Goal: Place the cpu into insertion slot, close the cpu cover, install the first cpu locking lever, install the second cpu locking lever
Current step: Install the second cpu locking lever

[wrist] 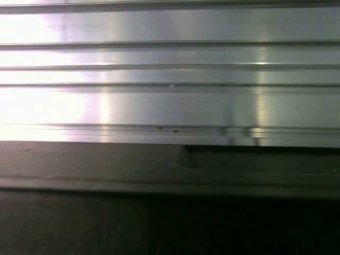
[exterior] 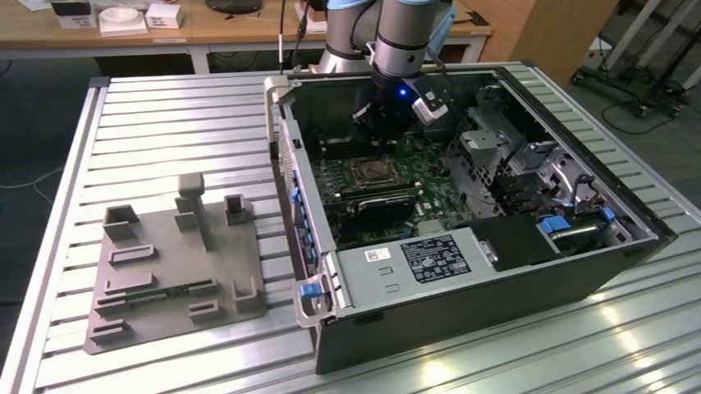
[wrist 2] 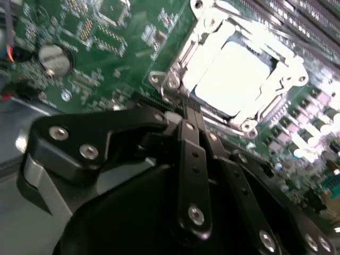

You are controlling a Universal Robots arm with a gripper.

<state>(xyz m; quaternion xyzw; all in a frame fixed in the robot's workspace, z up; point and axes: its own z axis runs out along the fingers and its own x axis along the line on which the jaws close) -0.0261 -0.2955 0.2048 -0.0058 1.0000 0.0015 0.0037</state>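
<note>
Inside the open computer case [exterior: 328, 328], the insertion slot [exterior: 368, 172] sits in the middle of the green board. In the second wrist view the cpu [wrist 2: 234, 74] lies in the slot as a pale bright square. The silver cpu cover [wrist 2: 192, 52] lies flat around it as a frame. My gripper [exterior: 378, 131] hangs above the board just behind the slot, toward the case's far wall. The black fingers [wrist 2: 187, 154] run together to a point at the gripper tip [wrist 2: 186, 112], beside a corner of the cover, shut with nothing between them.
A grey fixture plate [exterior: 176, 263] with upright holders lies on the slatted table at the exterior view's left. A black card [exterior: 383, 209], the labelled power supply [exterior: 432, 258] and drive cages [exterior: 515, 156] crowd the case. Memory slots [wrist 2: 297, 21] and a coin battery [wrist 2: 56, 59] flank the slot.
</note>
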